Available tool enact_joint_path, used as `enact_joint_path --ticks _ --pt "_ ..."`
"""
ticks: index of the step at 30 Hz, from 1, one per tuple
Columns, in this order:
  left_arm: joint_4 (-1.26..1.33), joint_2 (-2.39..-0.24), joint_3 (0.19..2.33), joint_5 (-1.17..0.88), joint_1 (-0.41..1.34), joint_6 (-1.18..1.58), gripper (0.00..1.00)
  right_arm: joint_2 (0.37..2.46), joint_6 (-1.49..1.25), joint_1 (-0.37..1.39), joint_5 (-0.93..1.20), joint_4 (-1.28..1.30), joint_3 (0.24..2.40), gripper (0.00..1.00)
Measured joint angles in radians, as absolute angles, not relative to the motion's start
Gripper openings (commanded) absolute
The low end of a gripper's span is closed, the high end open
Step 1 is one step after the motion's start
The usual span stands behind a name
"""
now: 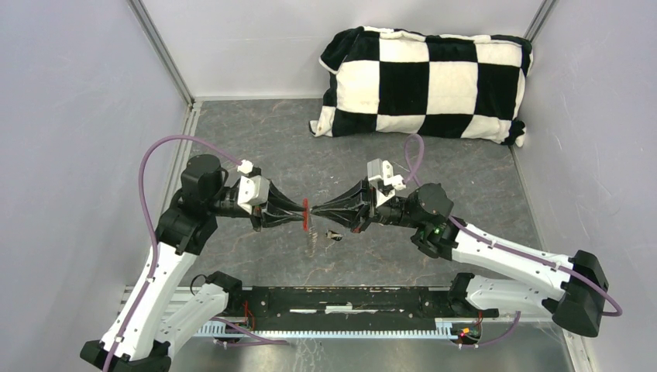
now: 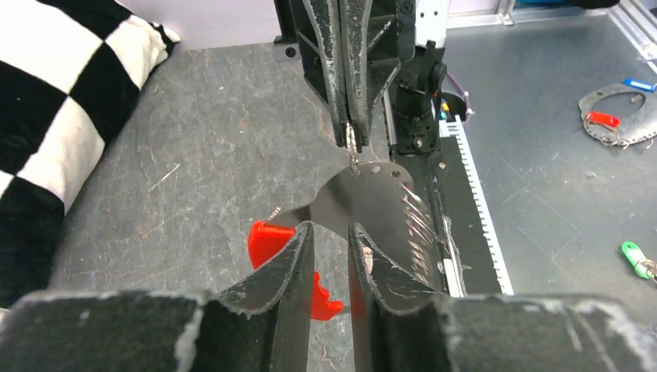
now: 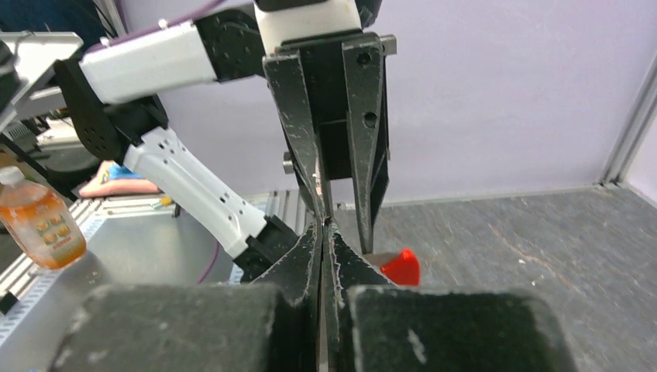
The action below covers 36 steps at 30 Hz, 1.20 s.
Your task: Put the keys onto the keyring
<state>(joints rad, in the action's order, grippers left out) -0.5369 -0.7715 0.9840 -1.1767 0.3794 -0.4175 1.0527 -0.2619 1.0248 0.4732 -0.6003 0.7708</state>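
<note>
My two grippers meet tip to tip above the middle of the table. The keyring's red fob [image 1: 306,209] stands on edge between them. My left gripper [image 1: 300,216] has its jaws a little apart with the fob [image 2: 266,242] across them. A shiny flat silver piece [image 2: 372,205] with a small hole sits just beyond my left gripper's tips [image 2: 331,226]. My right gripper [image 1: 313,215] is shut on a thin silver ring [image 2: 352,147] that reaches that hole. The fob also shows in the right wrist view [image 3: 401,267]. A dark-headed key [image 1: 335,235] lies on the table below. I cannot make out the red-headed key.
A black-and-white checked pillow [image 1: 426,81] lies at the back right. A black rail [image 1: 341,298] runs along the near edge between the arm bases. Grey walls close in both sides. Outside the cell lie a green tag [image 2: 635,258] and an orange bottle [image 3: 39,221].
</note>
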Motion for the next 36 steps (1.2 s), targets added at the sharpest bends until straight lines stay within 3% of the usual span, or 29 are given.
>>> enact_joint_path --ticks 10,30,36 --pt "-0.435 -0.772 0.984 -1.236 0.379 -0.324 0.29 1.11 -0.353 1.028 0.482 -0.811 0.754 0.01" --pt "-0.429 -0.769 0.986 -1.258 0.379 -0.322 0.32 1.16 -0.355 1.061 0.514 -0.844 0.755 0.01" --pt "-0.425 -0.765 0.986 -1.259 0.379 -0.322 0.22 1.162 -0.355 1.065 0.516 -0.844 0.755 0.01"
